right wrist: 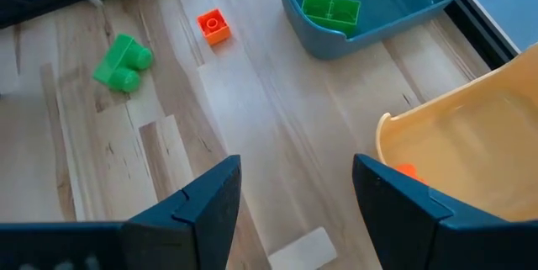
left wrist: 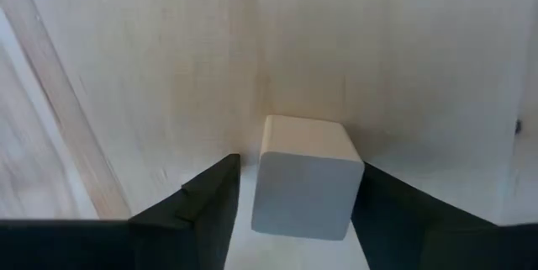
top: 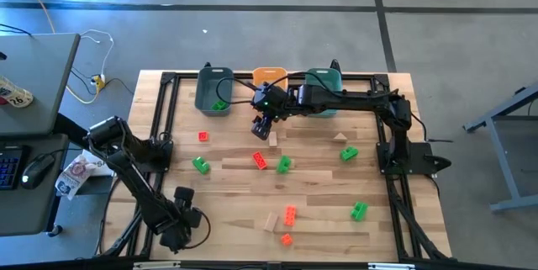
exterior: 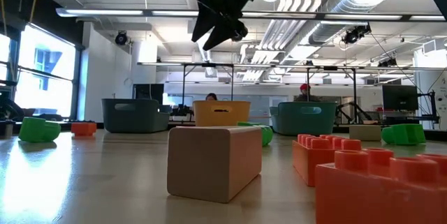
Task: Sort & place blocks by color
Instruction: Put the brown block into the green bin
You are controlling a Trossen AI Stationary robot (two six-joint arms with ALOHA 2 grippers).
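My right gripper (top: 263, 127) is open and empty. It hangs high over the table in front of the orange bin (top: 269, 76), above a pale tan block (right wrist: 303, 249). My left gripper (top: 179, 219) is open near the table's front left and points down. A pale block (left wrist: 304, 177) stands on the table between its fingers. The left teal bin (top: 213, 92) holds a green block (right wrist: 330, 9). The orange bin (right wrist: 471, 152) holds a red-orange block (right wrist: 406, 171). Green (top: 201, 165), red-orange (top: 260, 160) and tan (top: 270, 222) blocks lie scattered on the table. My left gripper has the pale block between its open fingers, which come from above. A gap shows between one finger (left wrist: 210, 203) and the block. Whether the other finger (left wrist: 395, 211) touches the block's side (left wrist: 353, 186) I cannot tell. The block rests on the table.
A second teal bin (top: 324, 85) stands at the far edge, partly under the right arm. More blocks lie at the front right: green (top: 359, 211) and red-orange (top: 289, 214). A black frame (top: 168, 85) borders the table. A laptop desk (top: 34, 68) stands off to the left.
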